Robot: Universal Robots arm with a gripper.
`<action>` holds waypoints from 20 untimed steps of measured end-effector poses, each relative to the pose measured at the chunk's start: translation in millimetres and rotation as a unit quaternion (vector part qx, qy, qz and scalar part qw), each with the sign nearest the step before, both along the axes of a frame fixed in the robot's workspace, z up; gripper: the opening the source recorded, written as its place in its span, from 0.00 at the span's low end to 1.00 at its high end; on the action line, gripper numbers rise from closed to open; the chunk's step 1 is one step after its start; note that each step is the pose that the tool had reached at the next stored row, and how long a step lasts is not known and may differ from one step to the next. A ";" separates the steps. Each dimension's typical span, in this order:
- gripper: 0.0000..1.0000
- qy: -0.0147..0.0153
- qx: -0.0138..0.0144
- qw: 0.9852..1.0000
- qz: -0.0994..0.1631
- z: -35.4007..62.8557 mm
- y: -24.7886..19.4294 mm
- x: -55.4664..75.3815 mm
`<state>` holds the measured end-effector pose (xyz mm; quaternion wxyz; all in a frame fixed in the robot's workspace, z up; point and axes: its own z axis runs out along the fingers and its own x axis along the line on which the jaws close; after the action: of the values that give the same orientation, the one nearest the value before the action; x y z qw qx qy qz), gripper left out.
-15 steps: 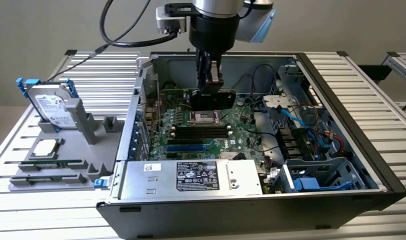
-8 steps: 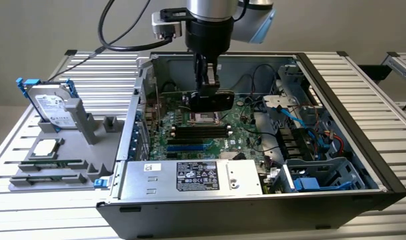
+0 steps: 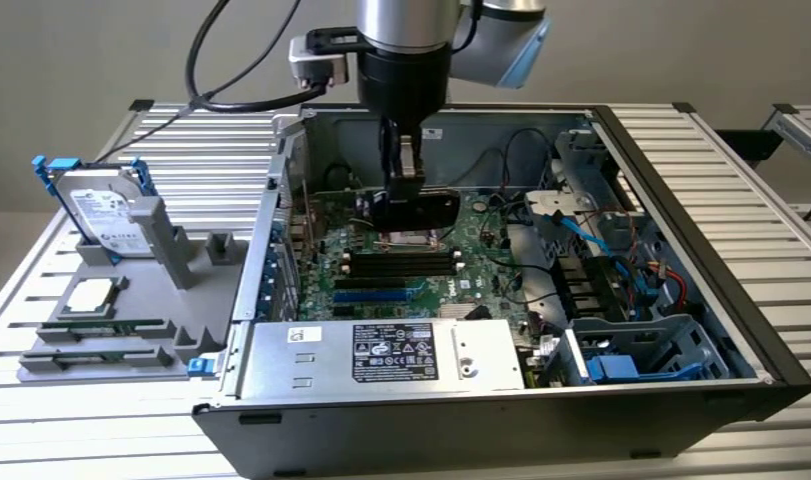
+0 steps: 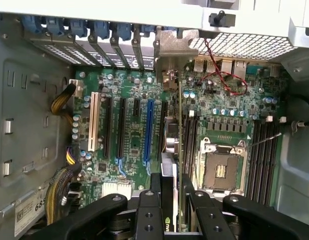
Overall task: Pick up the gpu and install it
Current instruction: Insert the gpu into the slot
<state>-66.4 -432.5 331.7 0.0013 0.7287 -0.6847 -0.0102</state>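
Observation:
My gripper (image 3: pixel 402 186) reaches down into the open computer case (image 3: pixel 672 200) and is letting go of the gpu (image 3: pixel 413 209), a dark card upright over the motherboard (image 3: pixel 378 265). In the wrist view the gpu (image 4: pixel 180 125) appears edge-on as a thin green board between my black fingers (image 4: pixel 155 200), with my gripper (image 4: pixel 175 212) opening at its near end. Its silver end bracket (image 4: pixel 175 47) sits at the case's rear slot openings. The card runs alongside the blue expansion slot (image 4: pixel 148 127). Whether its edge is in a slot I cannot tell.
A grey parts holder (image 3: pixel 138 330) at the exterior view's left carries a silver hard drive with blue rails (image 3: pixel 101 212), a processor (image 3: pixel 88 297) and green memory strips (image 3: pixel 92 328). The power supply (image 3: pixel 378 355), cable bundles (image 4: pixel 62 185) and drive cage (image 3: pixel 645 350) crowd the case.

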 end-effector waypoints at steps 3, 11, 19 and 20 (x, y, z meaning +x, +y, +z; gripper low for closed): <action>0.27 -0.001 -0.002 1.000 -0.005 -2.0 0.0 -3.1; 0.27 -0.002 -0.005 1.000 -0.005 -6.9 -11.1 -8.1; 0.27 -0.001 -0.005 1.000 -0.005 -12.2 -13.8 -11.8; 0.27 -0.002 -0.005 1.000 -0.005 -13.1 -14.1 -12.4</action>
<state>-78.8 -446.6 318.6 0.0041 0.7252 -0.6885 -0.0054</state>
